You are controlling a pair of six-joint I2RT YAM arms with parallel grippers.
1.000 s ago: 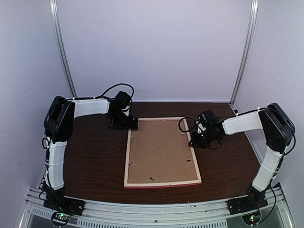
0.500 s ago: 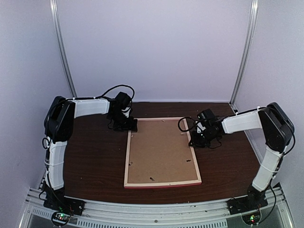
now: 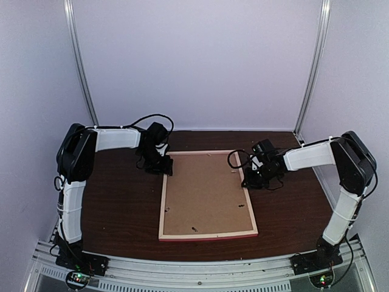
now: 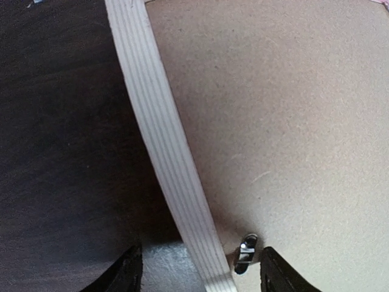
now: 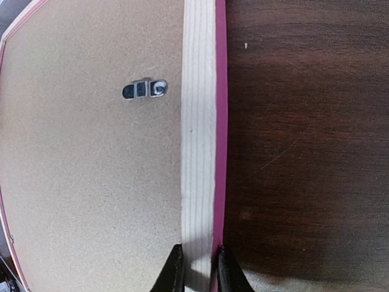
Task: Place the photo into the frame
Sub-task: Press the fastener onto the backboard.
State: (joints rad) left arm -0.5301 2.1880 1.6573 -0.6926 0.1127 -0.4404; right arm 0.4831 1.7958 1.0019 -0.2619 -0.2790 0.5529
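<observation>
- Straddling the left rail of the frame near its far corner, my left claw stands wide, with a gap on each side of the pale ribbed wood.
- My right claw is narrow, its two fingers pinching the opposite rail from both sides.
- Only my right wrist view shows the bright pink strip along that rail's outer edge, and an oval metal clip ahead of my fingers, inward on the board.
- Only my left wrist view shows a small metal tab just beside the rail, between my spread fingers.
- The overhead view alone shows the whole frame lying flat and back up, with the brown backing board filling it.
- Both claws sit at its far end, and the rest reaches back toward my bases.
- Its long axis runs that way, far to near, with the short rails lying crosswise between my two claws.
- Beneath my claws is a dark brown wood-grain table.
- Pale lilac walls close in around it, with metal uprights at the back corners.
</observation>
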